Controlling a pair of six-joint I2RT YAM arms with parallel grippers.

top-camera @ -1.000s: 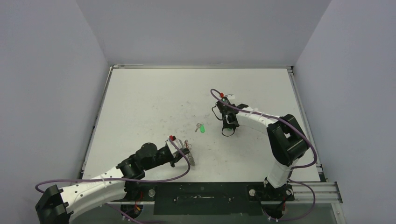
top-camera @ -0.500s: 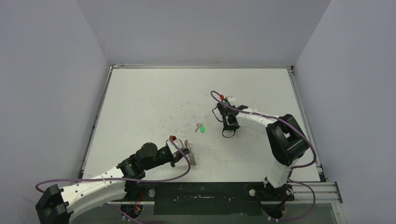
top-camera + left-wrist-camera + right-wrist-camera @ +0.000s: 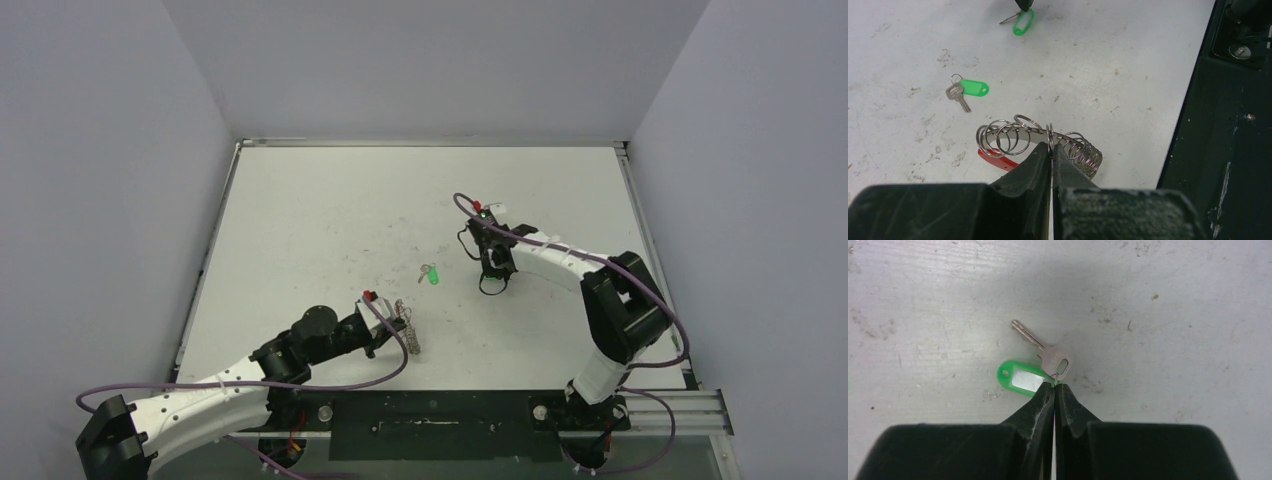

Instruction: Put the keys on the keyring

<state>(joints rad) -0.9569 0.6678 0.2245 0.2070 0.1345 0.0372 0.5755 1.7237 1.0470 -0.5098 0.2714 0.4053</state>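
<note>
Above the table (image 3: 300, 220), the left gripper (image 3: 1052, 150) is clenched on one loop of the keyring (image 3: 1013, 132) near the front edge. The right gripper (image 3: 1054, 386) is pinched shut on the keys (image 3: 1055, 360) at the tag link. Lift slowly and confirm the hold. A spare key set (image 3: 965, 90) lies between them.

Small silver metal key (image 3: 1045, 351), oval green tag (image 3: 1020, 378) glossy plastic. Coiled silver wire keyring (image 3: 1083, 150) shiny. White tabletop (image 3: 320, 220) matt, scuffed.

The keys (image 3: 430, 273) lie on the table (image 3: 320, 210) behind the keyring (image 3: 409, 331).
</note>
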